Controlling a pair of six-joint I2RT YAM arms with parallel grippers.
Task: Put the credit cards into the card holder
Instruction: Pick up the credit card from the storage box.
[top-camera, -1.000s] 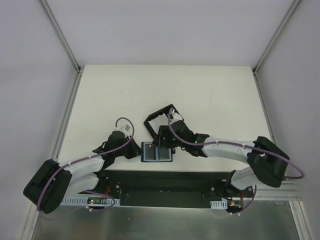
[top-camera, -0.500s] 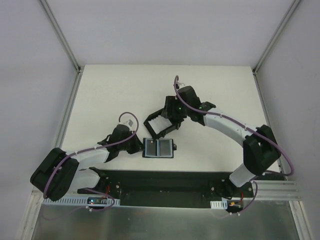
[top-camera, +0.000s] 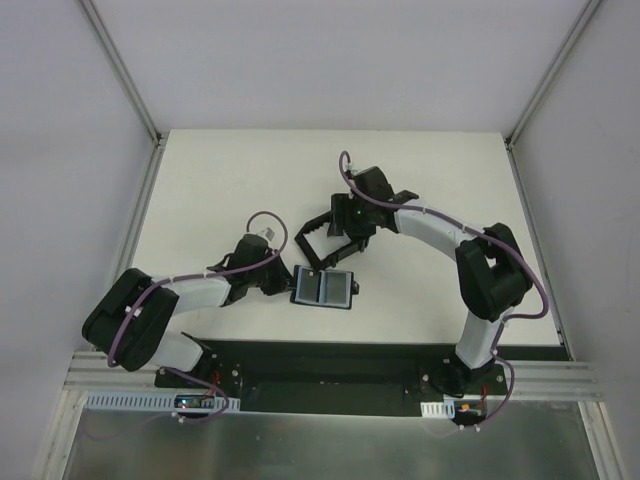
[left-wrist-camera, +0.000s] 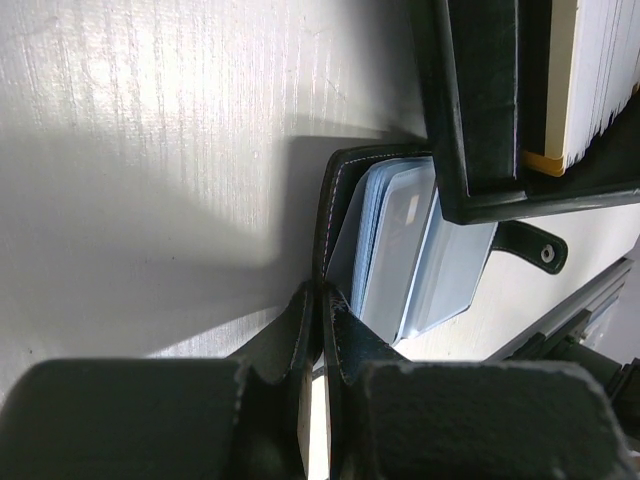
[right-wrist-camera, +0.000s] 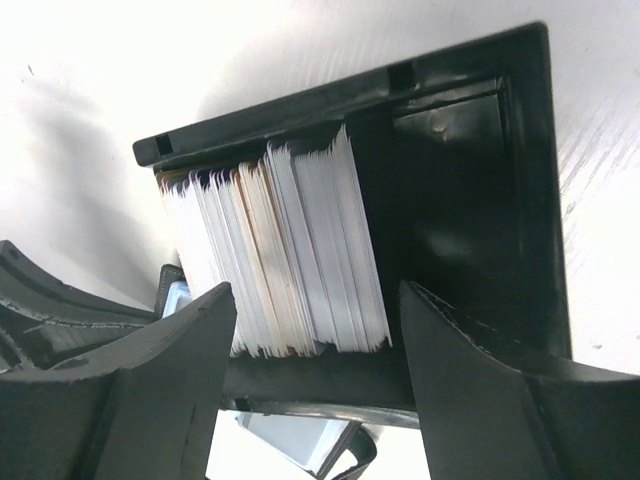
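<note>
The card holder (top-camera: 324, 288) lies open on the white table, its bluish-grey inside facing up. My left gripper (top-camera: 287, 281) is shut on its left edge. In the left wrist view the jaws (left-wrist-camera: 320, 297) pinch the black cover, with the pale inside (left-wrist-camera: 405, 250) and the clasp tab (left-wrist-camera: 545, 255) beyond. The credit cards (right-wrist-camera: 280, 250) stand as a stack on edge in a black walled tray (right-wrist-camera: 460, 180). My right gripper (right-wrist-camera: 315, 290) is open and empty just above the stack. It shows over the tray (top-camera: 312, 238) in the top view (top-camera: 347, 226).
The tray sits just behind the card holder, and its near wall overlaps the holder's far edge in the left wrist view (left-wrist-camera: 480, 110). The black base plate (top-camera: 320, 365) runs along the table's near edge. Metal frame posts (top-camera: 140, 110) stand at the table's back corners.
My right gripper has left the card holder and moved back over the tray, where it hangs open. My left gripper has shifted the card holder slightly right and away, tilting it.
</note>
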